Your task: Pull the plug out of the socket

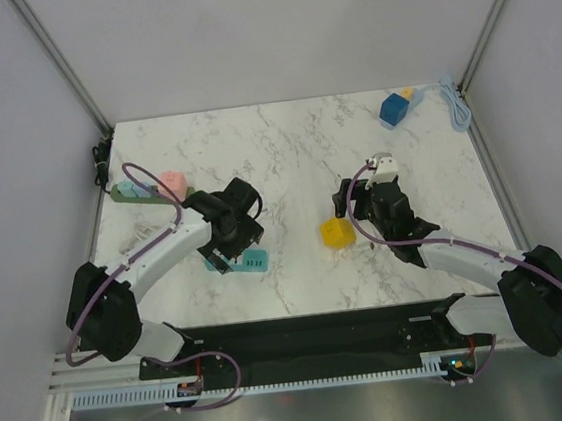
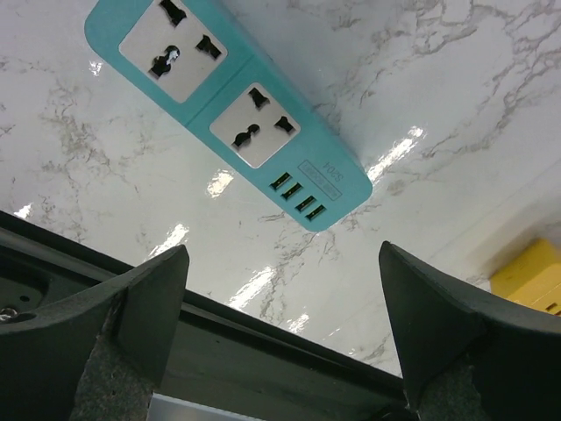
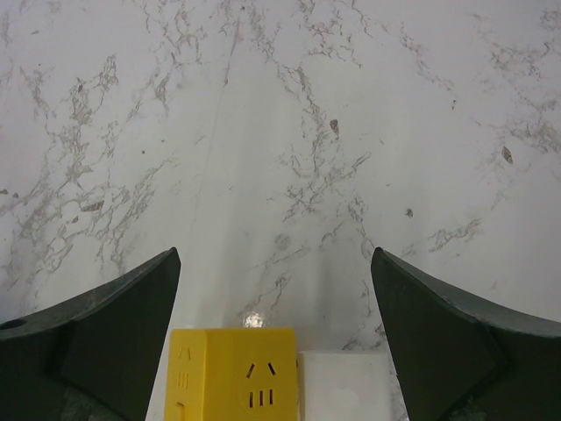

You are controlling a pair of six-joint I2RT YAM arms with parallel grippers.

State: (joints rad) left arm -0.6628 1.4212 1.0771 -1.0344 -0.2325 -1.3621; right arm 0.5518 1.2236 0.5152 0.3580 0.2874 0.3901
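- Top external view gives us the white marble table point(image 1: 295, 149). The right gripper point(image 1: 353, 215) is over mid-table, and the left gripper point(image 1: 233, 248) is well apart at its 9 o'clock.
- Both grippers have their jaws spread wide, with nothing held.
- Under the left gripper lies a teal plastic power strip point(image 2: 230, 114). Its long axis runs from 10 to 4 o'clock in the left wrist view and every outlet is bare, so we judge it is not the target.
- A yellow cube socket point(image 3: 232, 379) sits at 6 o'clock in the right wrist view, between the spread fingers. The right arm is far nearer to it.
- A small white block point(image 3: 344, 386), which we take for the plug, touches the cube at its 3 o'clock. The pair runs from 9 to 3, across the finger gap. Only the right wrist view shows it; from above the gripper hides it.
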